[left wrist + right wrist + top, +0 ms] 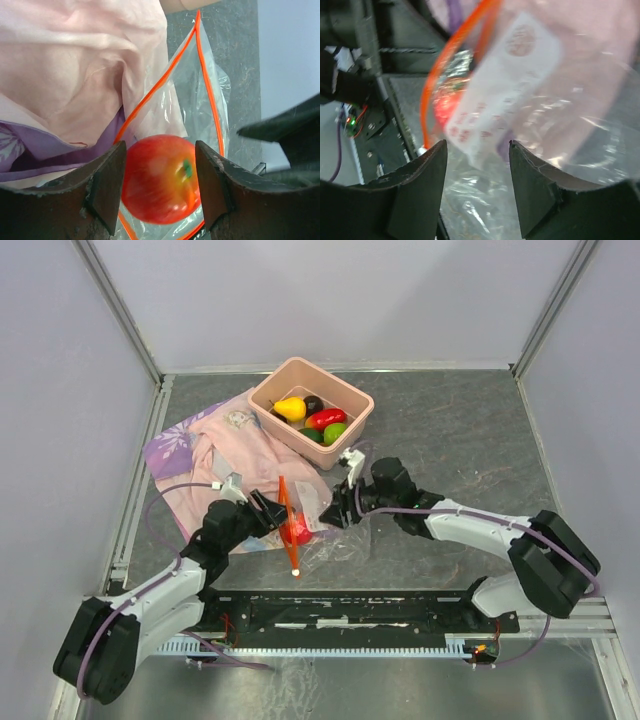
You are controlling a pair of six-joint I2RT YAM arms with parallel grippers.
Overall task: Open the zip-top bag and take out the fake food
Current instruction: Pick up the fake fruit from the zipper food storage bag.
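The zip-top bag lies crinkled on the table in front of the arms, its orange zip strip standing open. A red apple of the fake food sits in the bag's mouth. My left gripper has its open fingers just short of the apple. It shows from above as a red spot by the left gripper. My right gripper hangs over the bag's right side. Its jaws stand open above the clear film. The apple is a red blur through the plastic.
A salmon-pink tub at the back holds a yellow pear, a red pepper, a green piece and a dark one. The pink-and-purple cloth is spread left of the bag and under its edge. Walls enclose the table.
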